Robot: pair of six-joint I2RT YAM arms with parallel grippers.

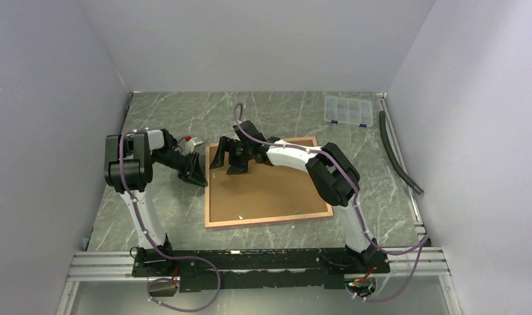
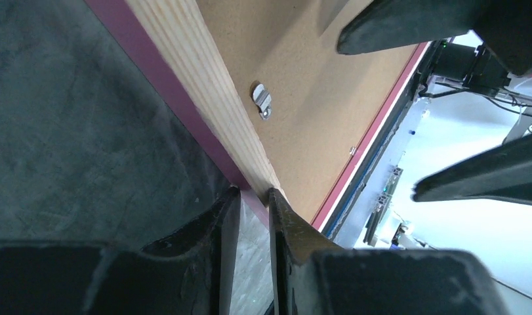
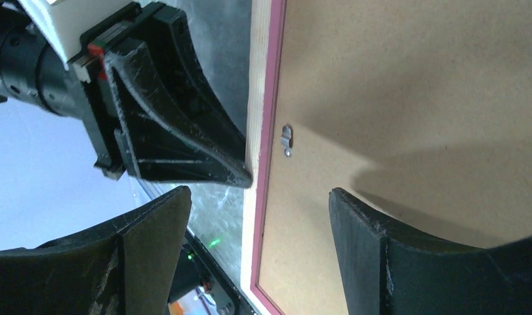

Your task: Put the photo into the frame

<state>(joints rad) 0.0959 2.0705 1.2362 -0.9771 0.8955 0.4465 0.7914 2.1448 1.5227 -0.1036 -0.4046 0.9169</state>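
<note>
My left claw point(image 2: 253, 197) sits nearly closed at the frame point(image 2: 184, 65) edge; grip unclear. My right claw point(image 3: 260, 197) gapes, just inside that edge.

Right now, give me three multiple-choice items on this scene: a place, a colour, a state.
1. Where is the clear organiser box? A far right corner of the table B at the near edge C beside the left arm
2. The strip between the frame's wood rim and backing board is: A blue B pink C green
3. The right gripper is: A open B shut on the frame C out of view
A, it lies far right; B, pink in the right wrist view; A, its fingers stand wide apart.
</note>
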